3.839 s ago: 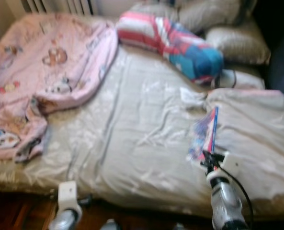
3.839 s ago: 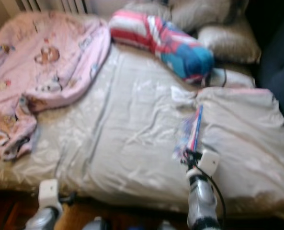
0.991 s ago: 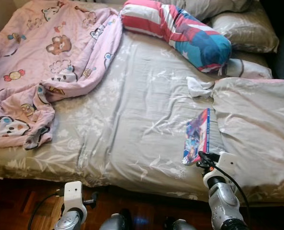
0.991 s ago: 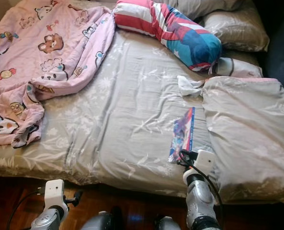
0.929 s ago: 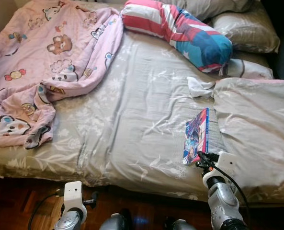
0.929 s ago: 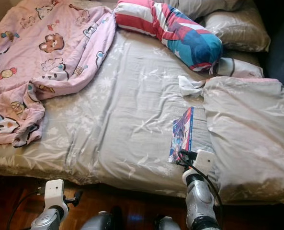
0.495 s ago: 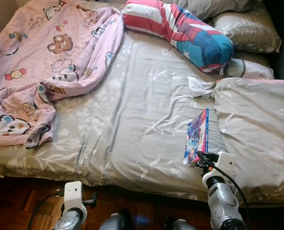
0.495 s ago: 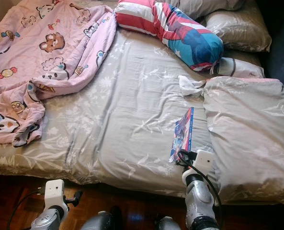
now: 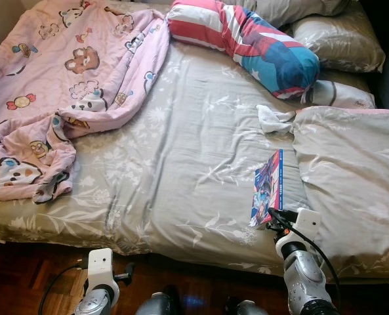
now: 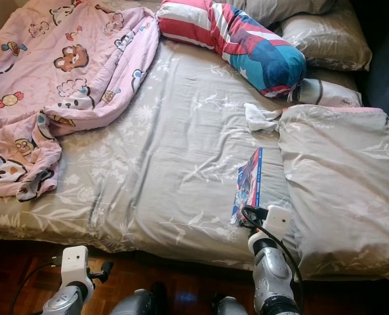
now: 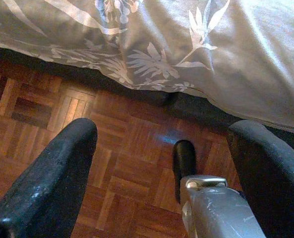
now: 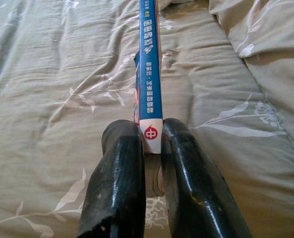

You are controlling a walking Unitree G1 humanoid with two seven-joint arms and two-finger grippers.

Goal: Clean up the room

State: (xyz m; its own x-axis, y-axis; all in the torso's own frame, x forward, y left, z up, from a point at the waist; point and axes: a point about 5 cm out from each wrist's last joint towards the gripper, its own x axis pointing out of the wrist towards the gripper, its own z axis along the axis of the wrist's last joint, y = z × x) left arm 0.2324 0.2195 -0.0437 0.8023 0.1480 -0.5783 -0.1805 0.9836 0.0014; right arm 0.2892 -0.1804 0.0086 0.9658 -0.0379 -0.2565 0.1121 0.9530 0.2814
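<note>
Two grippers are in view, and one of them is at work. At the far left of the bed (image 9: 181, 170) lies a pink cartoon-print blanket (image 9: 63, 92), crumpled and well apart from the action. Below it, over the wooden parquet floor (image 11: 112, 163) in front of the bed's near edge, the left gripper (image 11: 161, 168) hangs idle with its fingers spread wide and nothing between them.

In the middle, the grey floral sheet is bare and gives much open room. Further back lies a striped red, white and blue bolster pillow (image 9: 246, 42), and near it a small white crumpled cloth (image 9: 275, 118).

To the right, the right gripper (image 12: 150, 148) pinches a thin blue-spined book (image 9: 267, 187) at its near end; the fingers (image 12: 119, 183) press on both covers. The book stands on its edge, and its long axis runs straight away from the fingers, toward the head of the bed. It is just beside the folded grey duvet (image 9: 351, 177), which rises on its right side.

I judge that the book is being held on the bed. The free way is up and back toward the robot, or to the left; on the right the duvet is close and could catch the cover.
</note>
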